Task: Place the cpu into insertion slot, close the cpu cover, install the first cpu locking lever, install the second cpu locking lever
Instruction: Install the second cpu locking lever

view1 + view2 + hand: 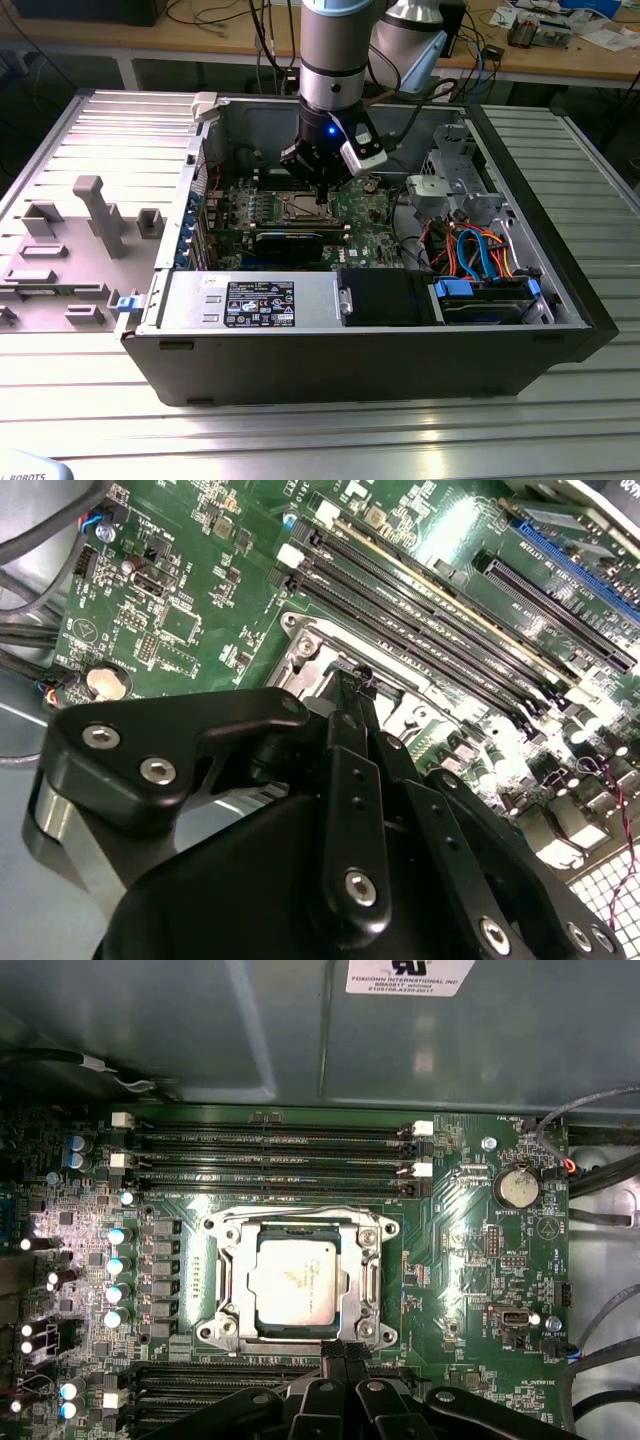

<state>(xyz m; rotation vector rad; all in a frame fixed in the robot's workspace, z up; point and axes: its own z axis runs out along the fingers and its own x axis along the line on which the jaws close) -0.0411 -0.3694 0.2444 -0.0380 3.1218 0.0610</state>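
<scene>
The cpu [292, 1282], silvery-grey and square, lies flat in the insertion slot [212, 1330] on the green motherboard. The cpu cover [372, 1278], a thin metal frame, lies down around the chip, and the chip's top shows through its window. A thin wire lever [300, 1222] runs along each socket edge that doesn't face the memory slots. My gripper [340, 1352] is shut, and its black fingertips [357, 683] hover just above the socket. In the exterior view the gripper [322, 207] hangs low inside the case, beside the socket [301, 208].
Long black memory slots [270, 1150] lie beside the socket, with a second row [200, 1385] on the gripper's side. Capacitors [115, 1260] and a coin battery [517, 1187] stand on the board. A power supply [250, 300], a drive cage with cables [480, 250] and the case walls close in.
</scene>
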